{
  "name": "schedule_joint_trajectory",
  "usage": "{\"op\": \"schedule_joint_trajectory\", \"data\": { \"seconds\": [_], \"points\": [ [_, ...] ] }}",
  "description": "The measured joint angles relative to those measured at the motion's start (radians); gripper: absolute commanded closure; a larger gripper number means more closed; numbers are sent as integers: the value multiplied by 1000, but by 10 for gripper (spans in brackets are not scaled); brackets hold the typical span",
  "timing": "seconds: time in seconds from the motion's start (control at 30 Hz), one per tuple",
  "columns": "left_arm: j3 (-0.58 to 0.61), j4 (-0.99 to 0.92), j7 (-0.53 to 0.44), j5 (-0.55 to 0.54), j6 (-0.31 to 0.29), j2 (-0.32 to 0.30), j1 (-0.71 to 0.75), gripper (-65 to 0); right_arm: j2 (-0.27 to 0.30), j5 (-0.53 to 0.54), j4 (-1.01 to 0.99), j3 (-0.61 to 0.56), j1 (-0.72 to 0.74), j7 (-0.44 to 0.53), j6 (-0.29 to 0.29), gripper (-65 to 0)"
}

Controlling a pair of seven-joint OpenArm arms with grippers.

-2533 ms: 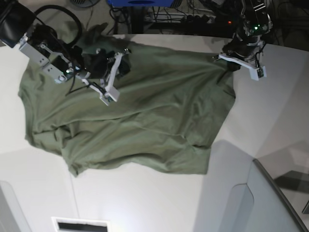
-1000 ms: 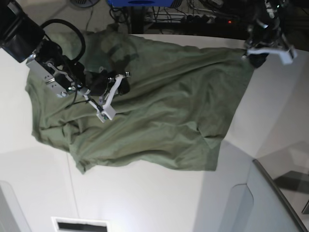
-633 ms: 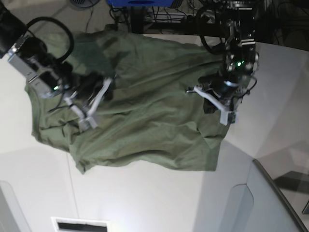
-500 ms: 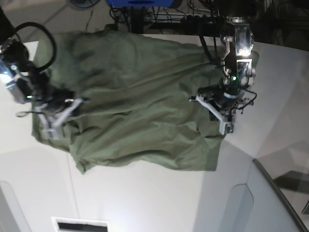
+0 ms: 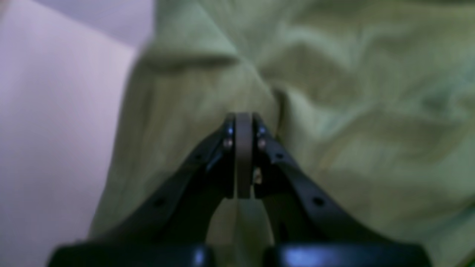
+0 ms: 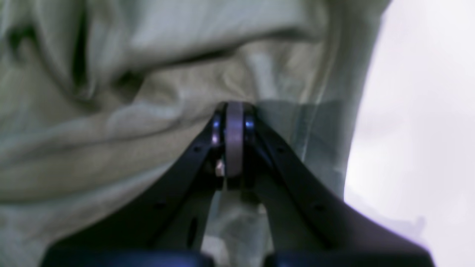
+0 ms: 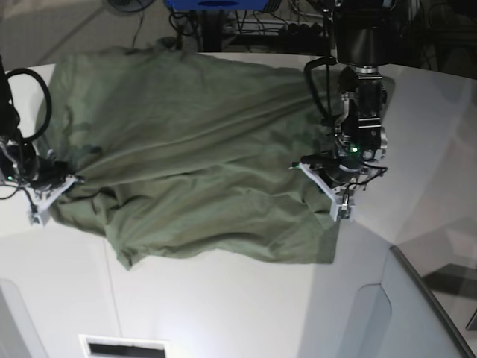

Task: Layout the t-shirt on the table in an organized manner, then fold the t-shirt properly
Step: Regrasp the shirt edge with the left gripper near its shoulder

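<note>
T-shirt (image 7: 201, 156) lies spread but creased across the far half of the table (image 7: 223, 313), its lower hem nearest the camera and rumpled. At the shirt's left edge, my right hand (image 7: 46, 200) has its fingers pressed together; the wrist view shows cloth bunched at the tips, but I cannot confirm a pinch. At the shirt's right edge, my left hand (image 7: 337, 195) is likewise pressed together over the fabric. I judge the cotton light, limp and wrinkle-prone: grip at hems and corners, then pull outward evenly.
</note>
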Motion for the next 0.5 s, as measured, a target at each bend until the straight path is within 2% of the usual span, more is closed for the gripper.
{"op": "schedule_joint_trajectory", "data": {
  "seconds": [0.1,0.23,0.37,0.5],
  "points": [
    [-14,5,-8,5,11,-22,5,0,5,-2,-32,6,0,40,-27,-3],
    [-12,8,-5,4,8,-36,24,0,11,-18,-35,6,2,61,-161,-3],
    [-11,6,-5,3,7,-36,24,0,11,-31,-37,6,0,66,-263,-3],
    [-1,2,-11,4,8,-36,27,0,-4,-41,-39,53,-7,62,-283,-3]
  ]
}}
